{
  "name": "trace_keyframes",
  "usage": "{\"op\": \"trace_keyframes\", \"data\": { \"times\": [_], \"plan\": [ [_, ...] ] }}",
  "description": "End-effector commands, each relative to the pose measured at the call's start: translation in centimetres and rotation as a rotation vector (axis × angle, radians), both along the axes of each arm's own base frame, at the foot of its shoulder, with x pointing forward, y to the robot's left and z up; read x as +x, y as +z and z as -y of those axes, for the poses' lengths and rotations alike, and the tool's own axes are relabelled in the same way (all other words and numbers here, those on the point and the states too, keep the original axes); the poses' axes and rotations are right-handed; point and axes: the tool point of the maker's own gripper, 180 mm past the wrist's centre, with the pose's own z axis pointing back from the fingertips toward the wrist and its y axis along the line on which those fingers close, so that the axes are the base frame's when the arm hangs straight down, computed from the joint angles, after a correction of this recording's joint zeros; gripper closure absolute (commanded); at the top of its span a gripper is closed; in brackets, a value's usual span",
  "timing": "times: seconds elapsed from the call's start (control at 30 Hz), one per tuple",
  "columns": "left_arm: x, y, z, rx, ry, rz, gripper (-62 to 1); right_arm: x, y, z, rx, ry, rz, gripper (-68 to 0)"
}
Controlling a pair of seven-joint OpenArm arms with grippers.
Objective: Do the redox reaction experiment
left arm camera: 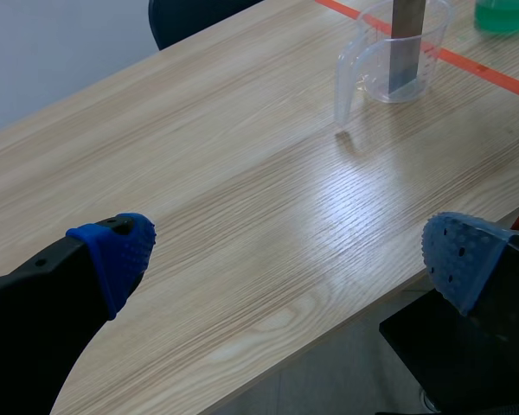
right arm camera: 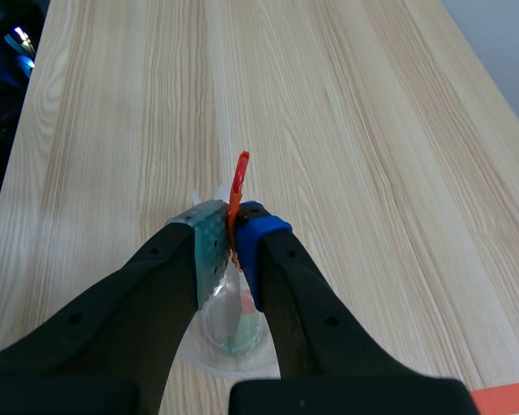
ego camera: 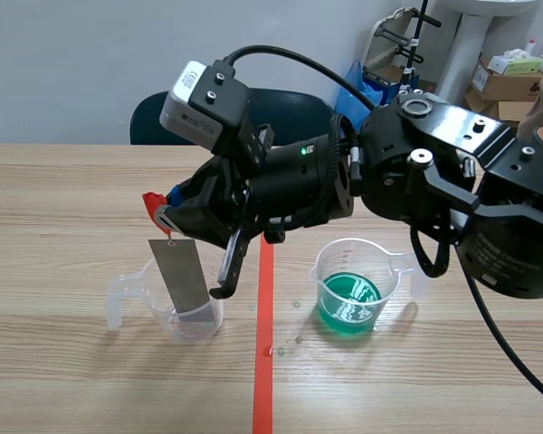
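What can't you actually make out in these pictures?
Clear beaker: whether it holds liquid; see-through in scene view, partly covered by the right arm's jaws in right wrist view.
Red clip: mostly buried between those jaws.
Metal strip: top cut off by the edge in left wrist view.
Green beaker: mostly cut off there too.

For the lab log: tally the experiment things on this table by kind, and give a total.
Clear beakers: 2 (strip beaker, green-liquid beaker)
Metal strip: 1
Red clip on the strip's top end: 1
Total: 4
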Motion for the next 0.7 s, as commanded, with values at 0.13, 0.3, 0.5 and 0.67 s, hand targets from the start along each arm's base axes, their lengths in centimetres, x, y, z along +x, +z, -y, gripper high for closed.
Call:
{"op": "trace_keyframes", "data": {
  "times": [0.13, 0.3, 0.5, 0.67],
  "plan": [
    [-0.01, 0.53, 0.17, -0.017, 0.012, 0.029, -62.3, 0.44, 1.38, -0.20, 0.023, 0.008, 0.067, -0.8],
    [-0.01, 0.53, 0.17, -0.017, 0.012, 0.029, -62.3, 0.31, 1.53, -0.27, 0.025, 0.026, 0.102, -0.8],
    [-0.01, 0.53, 0.17, -0.017, 0.012, 0.029, -62.3, -0.13, 1.79, -0.39, 0.036, 0.059, 0.124, -0.8],
    [-0.01, 0.53, 0.17, -0.017, 0.012, 0.029, -62.3, -0.13, 2.12, -0.47, 0.047, 0.067, 0.149, -0.8]
  ]
}}
